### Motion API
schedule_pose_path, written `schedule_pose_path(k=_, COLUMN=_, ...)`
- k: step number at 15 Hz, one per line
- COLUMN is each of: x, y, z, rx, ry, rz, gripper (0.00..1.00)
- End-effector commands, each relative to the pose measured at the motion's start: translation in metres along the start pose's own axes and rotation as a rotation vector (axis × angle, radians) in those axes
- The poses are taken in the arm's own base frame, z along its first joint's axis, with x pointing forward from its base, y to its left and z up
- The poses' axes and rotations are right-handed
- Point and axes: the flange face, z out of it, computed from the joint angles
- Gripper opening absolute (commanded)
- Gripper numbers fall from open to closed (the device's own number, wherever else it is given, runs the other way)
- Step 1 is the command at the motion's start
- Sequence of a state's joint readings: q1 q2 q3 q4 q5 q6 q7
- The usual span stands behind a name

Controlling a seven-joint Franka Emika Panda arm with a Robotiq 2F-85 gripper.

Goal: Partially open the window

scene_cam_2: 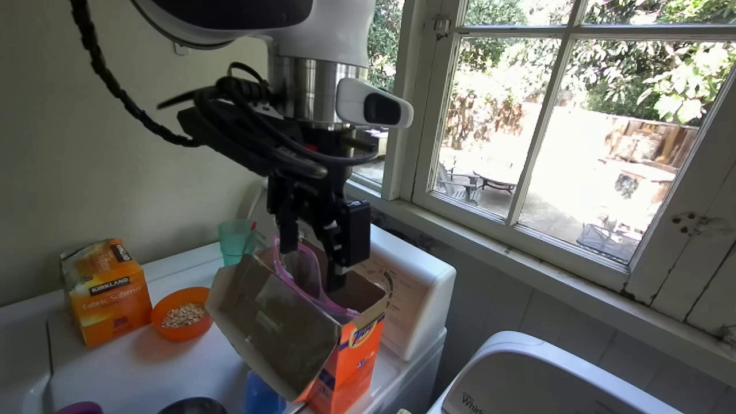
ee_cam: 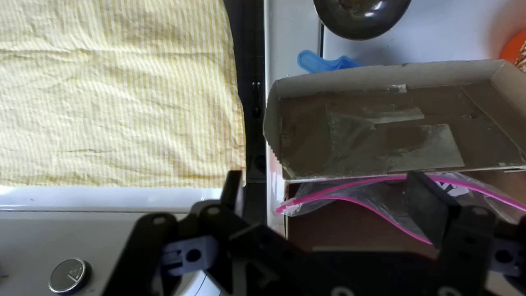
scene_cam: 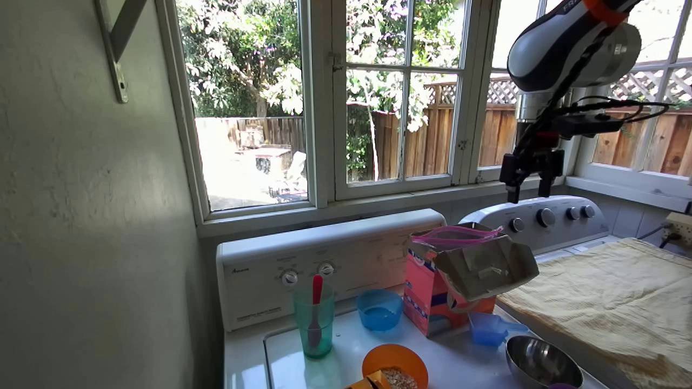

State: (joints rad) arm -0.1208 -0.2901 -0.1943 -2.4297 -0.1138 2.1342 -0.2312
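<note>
The window (scene_cam: 404,108) is a white-framed casement sash with crossing glazing bars. It looks shut, flush with its frame, and also shows in an exterior view (scene_cam_2: 540,129). Hinge hardware sits on its left side. A small worn latch (scene_cam: 462,145) is on its right side and also shows in an exterior view (scene_cam_2: 690,221). The window is out of view in the wrist view. My gripper (scene_cam: 529,194) is open and empty, pointing down, apart from the window. In the wrist view my gripper (ee_cam: 328,197) is over the open detergent box.
The detergent box (scene_cam_2: 356,356) with a pink-edged bag (scene_cam: 457,236) stands below the window and under my gripper. A green cup (scene_cam: 313,324), blue bowl (scene_cam: 380,310), orange bowl (scene_cam_2: 183,314) and metal bowl (scene_cam: 543,362) stand on the dryer. A yellow cloth (ee_cam: 123,94) covers the washer.
</note>
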Motion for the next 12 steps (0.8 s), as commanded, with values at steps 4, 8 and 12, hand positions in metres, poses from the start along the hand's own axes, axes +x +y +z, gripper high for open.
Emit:
schedule_pose_path(k=4, x=0.053, y=-0.026, z=-0.053, rx=-0.019, ry=0.17, rz=-0.06, gripper=1.0)
schedule_pose_path(k=8, x=0.093, y=-0.055, z=-0.105, rx=-0.033, ry=0.283, rz=-0.151, gripper=1.0)
schedule_pose_path(k=12, x=0.139, y=-0.084, z=-0.159, rx=-0.049, ry=0.422, rz=-0.228, gripper=1.0)
